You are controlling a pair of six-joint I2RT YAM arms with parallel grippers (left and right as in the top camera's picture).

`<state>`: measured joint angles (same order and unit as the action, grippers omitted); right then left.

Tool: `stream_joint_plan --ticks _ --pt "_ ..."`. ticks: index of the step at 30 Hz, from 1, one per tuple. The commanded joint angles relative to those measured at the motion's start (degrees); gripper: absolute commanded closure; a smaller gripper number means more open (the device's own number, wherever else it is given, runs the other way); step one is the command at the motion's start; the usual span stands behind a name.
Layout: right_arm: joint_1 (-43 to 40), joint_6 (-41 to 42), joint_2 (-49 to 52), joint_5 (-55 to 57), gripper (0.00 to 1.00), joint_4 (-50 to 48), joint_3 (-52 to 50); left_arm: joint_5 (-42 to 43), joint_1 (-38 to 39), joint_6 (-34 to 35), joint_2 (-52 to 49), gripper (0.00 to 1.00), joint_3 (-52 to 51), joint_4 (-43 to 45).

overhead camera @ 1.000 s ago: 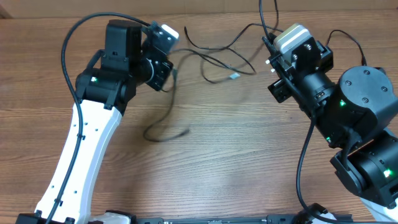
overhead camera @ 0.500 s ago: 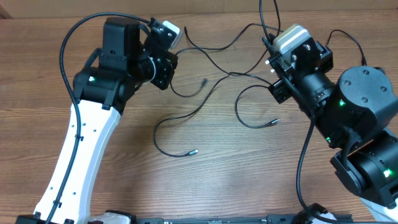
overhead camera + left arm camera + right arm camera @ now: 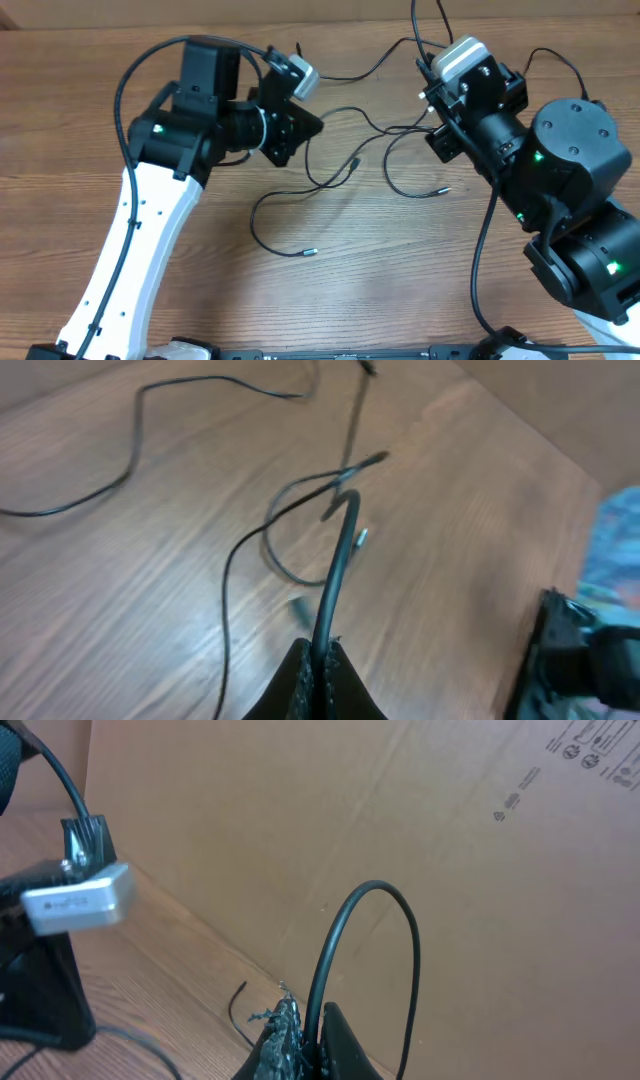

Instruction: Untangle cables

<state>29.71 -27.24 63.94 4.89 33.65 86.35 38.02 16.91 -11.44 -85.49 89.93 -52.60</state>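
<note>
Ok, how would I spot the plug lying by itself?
On the wooden table, between the white arm and the black arm, a thin black cable ends in a silvery plug. It lies closest to the arms' bases, clear of the other two tips.

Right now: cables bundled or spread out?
Spread out. The cables run as loose strands across the table, plug tips lying apart; some strands cross mid-table. Whether they knot there, cannot tell.

The cables (image 3: 337, 570) are black with silvery tips, the worktop (image 3: 380, 290) brown wood-grain, the left arm (image 3: 130, 250) white and black, the cardboard wall (image 3: 300, 820) tan with black print.
</note>
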Motion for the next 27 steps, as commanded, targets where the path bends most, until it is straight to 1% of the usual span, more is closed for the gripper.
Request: stream_joint_plan --ticks 1,6,19,20,23,25,27 --pt "0.11 -0.04 -0.17 0.15 0.96 -0.87 1.38 1.79 2.08 0.92 -0.7 0.96 1.11 -0.11" --pt "0.11 0.17 -0.17 0.15 0.96 -2.05 1.38 -1.07 4.92 0.7 -4.87 0.96 0.96 -0.74" --pt "0.11 0.17 -0.17 0.15 0.96 -3.61 1.4 -1.14 7.93 0.72 -20.52 0.95 0.96 0.31" --pt "0.11 0.17 -0.17 0.13 0.96 -3.67 1.4 -1.09 8.02 0.76 -21.75 0.91 0.96 0.66" --pt "0.11 0.2 -0.17 0.13 0.96 -4.02 1.4 -1.07 8.46 0.74 -24.63 0.72 0.96 1.25" --pt "0.11 0.2 -0.17 0.13 0.96 -4.17 1.4 -0.94 9.07 0.72 -26.32 0.66 0.96 1.6" --pt "0.11 0.2 -0.15 0.13 0.96 -4.2 1.38 -0.94 9.79 0.7 -27.39 0.62 0.96 1.84"
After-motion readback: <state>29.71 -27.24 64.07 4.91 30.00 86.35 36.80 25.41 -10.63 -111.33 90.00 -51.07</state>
